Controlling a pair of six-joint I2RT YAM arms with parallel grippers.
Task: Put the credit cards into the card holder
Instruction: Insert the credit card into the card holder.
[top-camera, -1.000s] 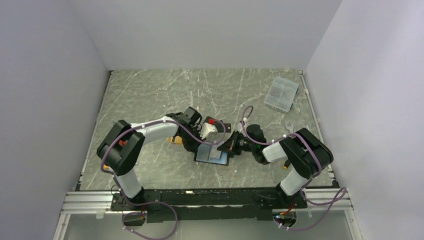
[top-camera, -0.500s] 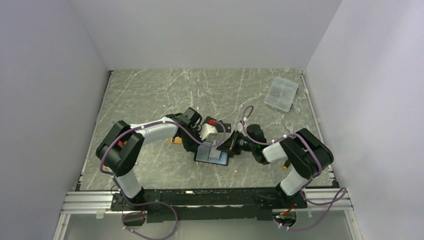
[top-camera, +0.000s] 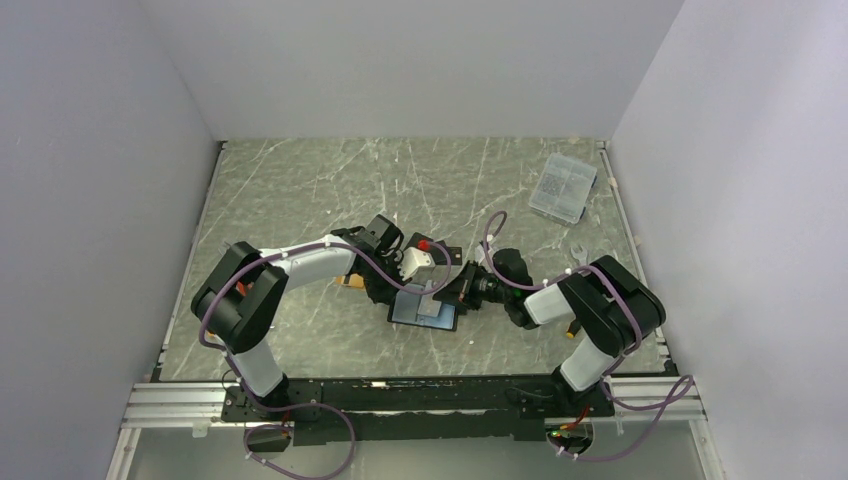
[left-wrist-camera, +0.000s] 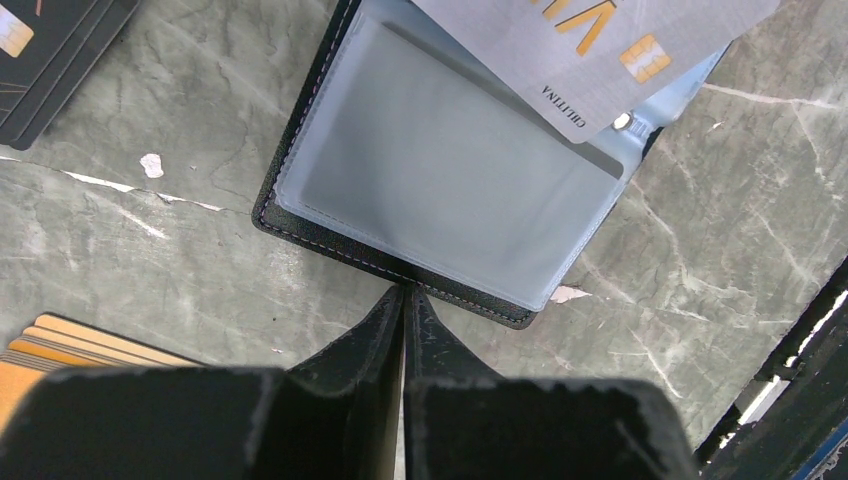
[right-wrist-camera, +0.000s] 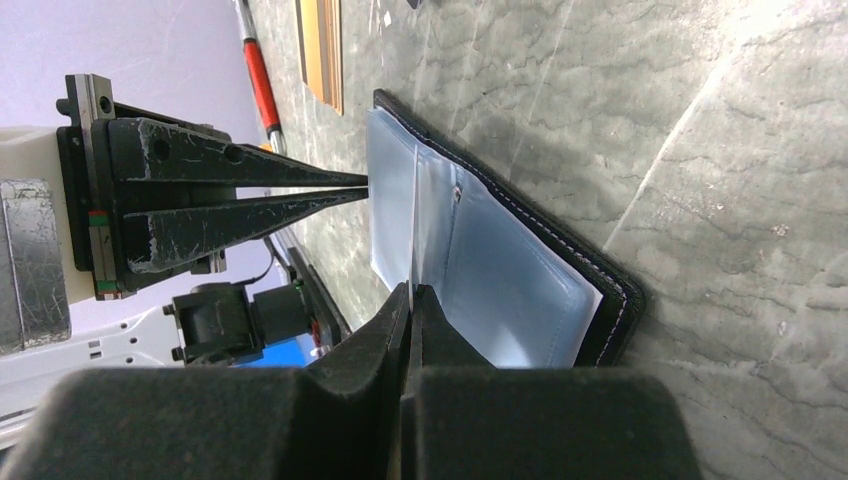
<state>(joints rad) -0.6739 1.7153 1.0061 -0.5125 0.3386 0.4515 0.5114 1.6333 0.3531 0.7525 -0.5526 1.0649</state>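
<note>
Left wrist: one open card holder just ahead of closed left gripper; right gripper pinches one silver-grey card.

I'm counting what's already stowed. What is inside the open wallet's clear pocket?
Nothing shows through the clear pocket of the wallet: just pale lining. A silver card covers its far corner, so whether that card's edge is already in cannot be seen.

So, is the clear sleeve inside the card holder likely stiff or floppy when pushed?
Probably floppy: the clear sleeve looks thin and see-through. Likely slippery too, since it shines. The card holder lies flat, so it may slide.
</note>
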